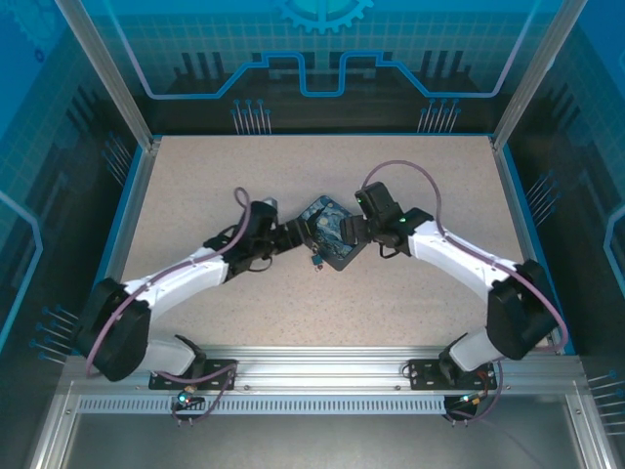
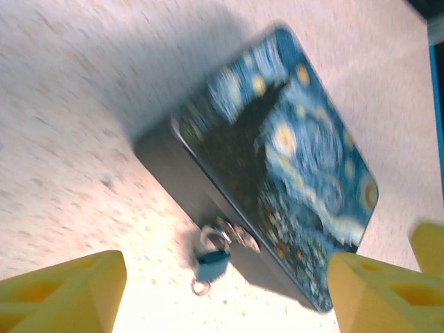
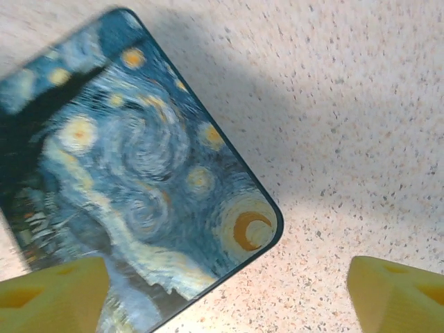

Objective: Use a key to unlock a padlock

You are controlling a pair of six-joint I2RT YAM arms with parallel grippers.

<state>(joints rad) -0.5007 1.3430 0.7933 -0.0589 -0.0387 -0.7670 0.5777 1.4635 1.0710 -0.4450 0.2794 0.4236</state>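
One small blue padlock (image 2: 211, 262) hangs at the near side of one printed box (image 2: 298, 159), at table centre. One ring (image 2: 200, 286) beneath it may be the key. The padlock is judged light, rigid, slippery and free-swinging: grip across the body flats. The left gripper (image 2: 225, 305) and right gripper (image 3: 225, 305) flank the box, jaws apart and empty.

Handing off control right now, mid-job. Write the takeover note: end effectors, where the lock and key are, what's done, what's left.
Left end effector: open, empty, facing the box's latch side.
Right end effector: open, empty, by a box corner.
Starry-night box: flat on the table between the arms, lid shut.
Padlock: small, blue-bodied, hanging at the front latch, a ring below it.
Key: not distinguishable; possibly already in the lock.
Done: nothing confirmed; the blurred shackle seems hooked on the latch.
Left: locate the key, turn it, free the shackle.
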